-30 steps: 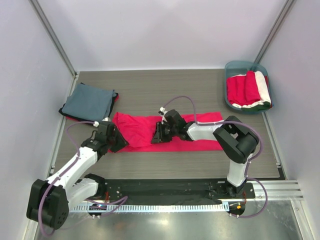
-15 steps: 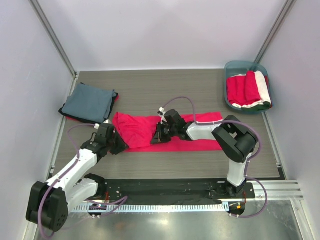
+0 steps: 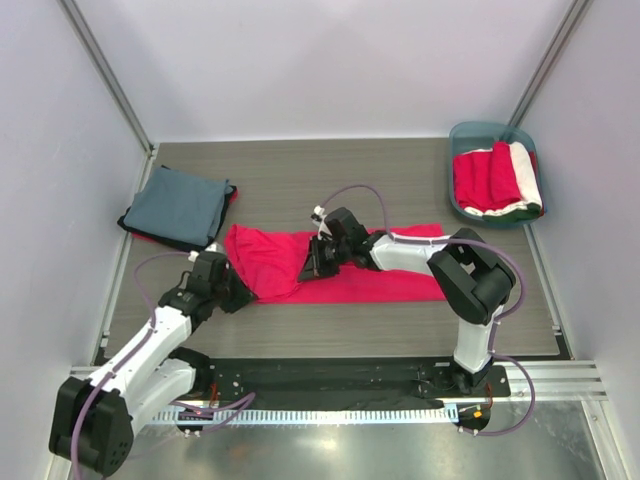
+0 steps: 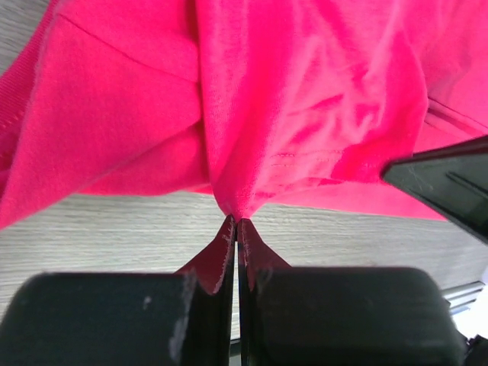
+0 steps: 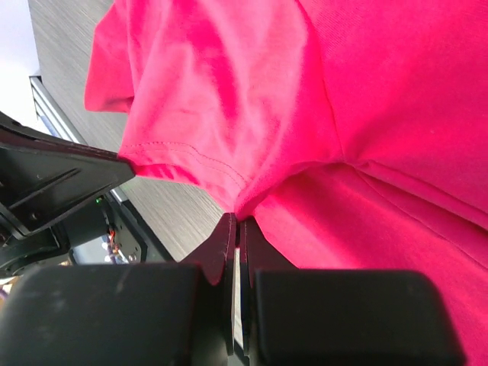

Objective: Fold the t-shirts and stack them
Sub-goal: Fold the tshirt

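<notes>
Both grips are closed: the left hand point(image 4: 235, 229) pinches a small peak of the crimson t-shirt point(image 3: 270, 262) at its near edge, and the right hand point(image 5: 238, 225) nips a hemmed fold mid-shirt. With so little cloth between the tips, either grip may slip, or uneven pulls may bunch the fold. Beyond the left hand a blue-grey t-shirt point(image 3: 180, 205) lies folded on the desk point(image 3: 300, 175). Well past the right hand, a teal tub point(image 3: 452, 165) holds red and white shirts point(image 3: 495, 178).

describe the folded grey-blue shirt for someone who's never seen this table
On the wooden table, go to the far left corner. A folded blue-grey t-shirt lies there, the only grey garment; the crimson t-shirt mid-table is only partly folded.
</notes>
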Tool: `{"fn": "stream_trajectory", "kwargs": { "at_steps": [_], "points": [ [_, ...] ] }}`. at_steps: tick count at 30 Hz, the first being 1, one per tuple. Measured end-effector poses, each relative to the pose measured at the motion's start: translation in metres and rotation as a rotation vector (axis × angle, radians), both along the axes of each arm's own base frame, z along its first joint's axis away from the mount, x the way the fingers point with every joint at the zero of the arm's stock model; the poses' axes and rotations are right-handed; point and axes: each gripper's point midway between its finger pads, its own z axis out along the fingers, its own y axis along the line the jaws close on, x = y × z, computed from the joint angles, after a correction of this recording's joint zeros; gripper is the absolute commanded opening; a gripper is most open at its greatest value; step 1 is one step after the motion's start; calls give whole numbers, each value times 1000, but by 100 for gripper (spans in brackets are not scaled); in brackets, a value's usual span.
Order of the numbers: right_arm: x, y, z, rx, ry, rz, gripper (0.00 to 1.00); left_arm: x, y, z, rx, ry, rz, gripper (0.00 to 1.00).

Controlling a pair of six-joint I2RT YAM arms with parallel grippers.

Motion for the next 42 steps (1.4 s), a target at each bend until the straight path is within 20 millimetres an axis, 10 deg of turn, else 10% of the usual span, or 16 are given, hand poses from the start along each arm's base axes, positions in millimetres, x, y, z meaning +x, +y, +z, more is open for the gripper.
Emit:
{"fn": "stream_trajectory", "kwargs": {
  "at_steps": [16,27,29,42],
  "points": [
    [-7,-22,-19,-74,104,10,5,-24,-3,-4,-43,6,2,2],
    [-9,-28,-32,-105,133,9,16,-41,7,-27,-2,65,42,37],
    [-10,-28,-35,-108,141,12,30,-39,10,-22,-3,32,64,48],
    [-4,-48,8,-141,-7,-31,32,-32,19,-17,14,10,143,49]
  ]
}}
